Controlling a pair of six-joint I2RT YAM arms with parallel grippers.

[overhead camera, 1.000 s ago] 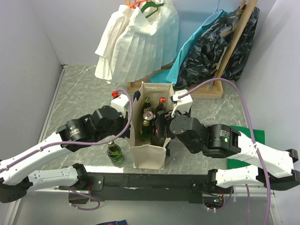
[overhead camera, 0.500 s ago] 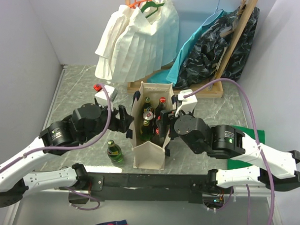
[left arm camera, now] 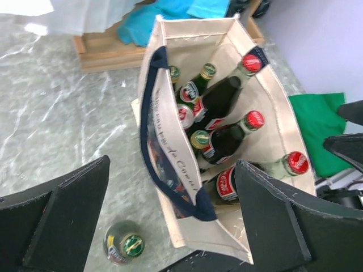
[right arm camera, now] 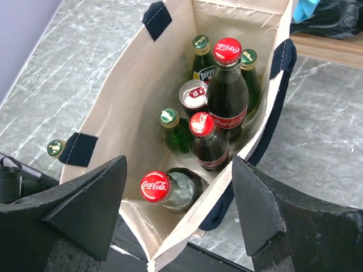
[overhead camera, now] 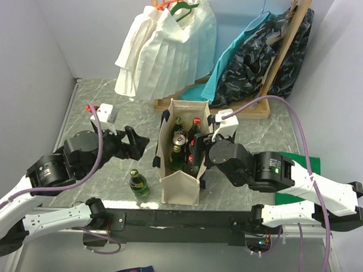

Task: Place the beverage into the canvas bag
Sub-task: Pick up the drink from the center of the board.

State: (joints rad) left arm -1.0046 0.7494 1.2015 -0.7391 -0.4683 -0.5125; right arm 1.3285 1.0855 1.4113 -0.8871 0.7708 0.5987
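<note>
Lower centre, the bottle point(overhead camera: 139, 183) looks heavy, slick glass, best taken at its neck; left hand point(overhead camera: 136, 141) gapes wide.

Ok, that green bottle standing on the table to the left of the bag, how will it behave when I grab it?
The green bottle looks like glass: probably rigid, slick and fairly heavy for its size. It stands upright, tall and narrow, so a sideways nudge may tip it, and its round body would then likely roll.
</note>
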